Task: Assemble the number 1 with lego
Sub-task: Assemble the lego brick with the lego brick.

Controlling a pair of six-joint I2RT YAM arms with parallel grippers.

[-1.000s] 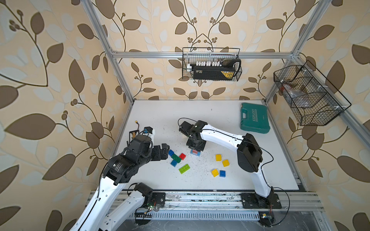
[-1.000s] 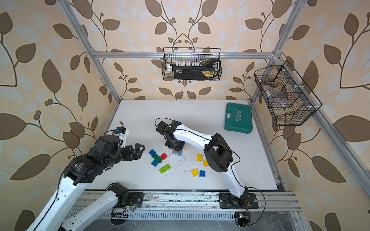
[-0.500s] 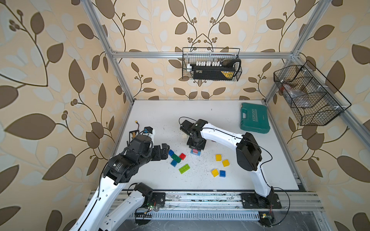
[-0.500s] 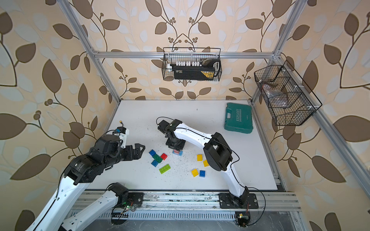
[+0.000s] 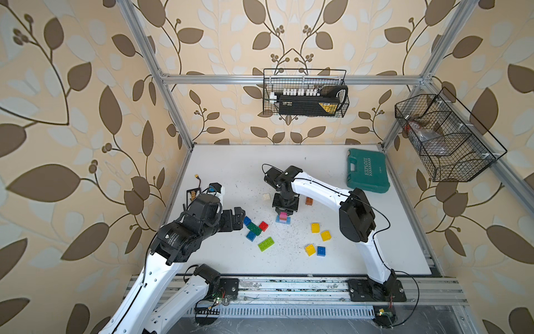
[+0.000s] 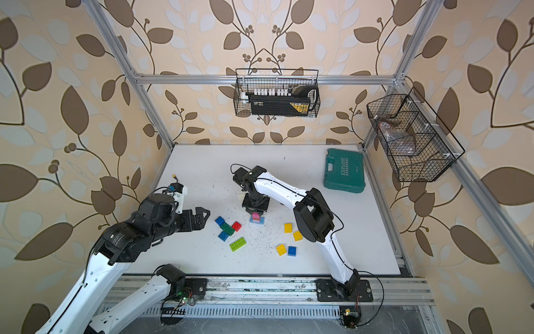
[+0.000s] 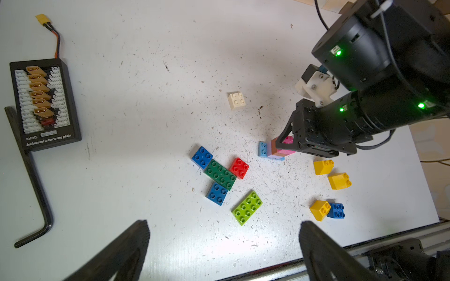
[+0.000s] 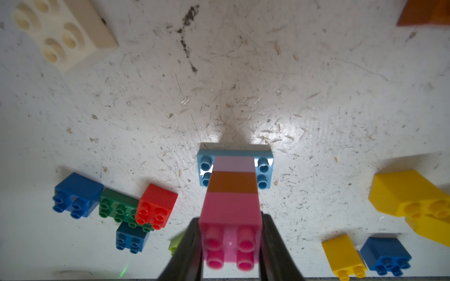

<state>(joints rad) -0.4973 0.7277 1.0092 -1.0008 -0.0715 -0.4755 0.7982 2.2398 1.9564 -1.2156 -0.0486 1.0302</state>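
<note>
The lego tower (image 5: 283, 217) stood upright near the middle of the scratched white tabletop (image 5: 231, 162). It had a pale-blue flat studded plate (image 8: 264, 167) at its base, then a lilac brick (image 8: 233, 164), a brown layer (image 8: 232, 182) and a pink square brick (image 8: 231, 211) on top. The right gripper (image 8: 231, 243) was pinching the pink square brick, one finger against each side. The left gripper (image 7: 222, 231) hung with its fingers spread wide, holding nothing, near a loose cluster of two blue squares (image 7: 202, 157), a long dark-green brick (image 7: 220, 174) and a red square (image 7: 239, 167). A long lime brick (image 7: 247, 208) lay toward the front edge. Three yellow bricks (image 7: 339, 181) and a blue brick (image 7: 336, 210) lay to the tower's right. A white brick (image 7: 236, 100) and a loose brown brick (image 5: 309, 201) lay behind the tower. The teal plastic tool case (image 5: 367, 170) at the back right read "EXPLOIT". A black connector board (image 7: 43, 102) read "KePaQi balanced charging plate", with a black hex key (image 7: 34, 180) just beside it.
</note>
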